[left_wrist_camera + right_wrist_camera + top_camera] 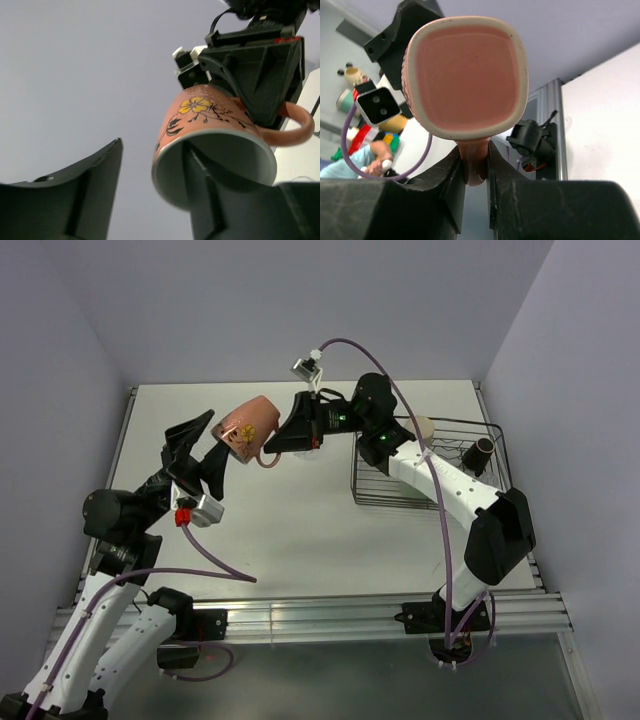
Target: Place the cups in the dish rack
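Observation:
The pinkish mug (248, 426) with a yellow flower hangs in the air above the table's left middle, tilted, its mouth toward my left arm. My right gripper (274, 443) is shut on the mug's handle (475, 167); the mug's base (470, 75) fills the right wrist view. My left gripper (205, 448) is open, with one finger (225, 200) inside the mug's mouth (210, 150) and the other finger (95, 185) apart from it. The black wire dish rack (380, 502) stands at the right, holding a dark brown cup (478, 455) and a cream mug (422, 427). Other cups are in the background of the right wrist view, off the table.
The white table (300, 530) ends in a metal rail (330, 615) at the near edge. Grey walls close the back and both sides. A purple cable (440, 530) runs along the right arm.

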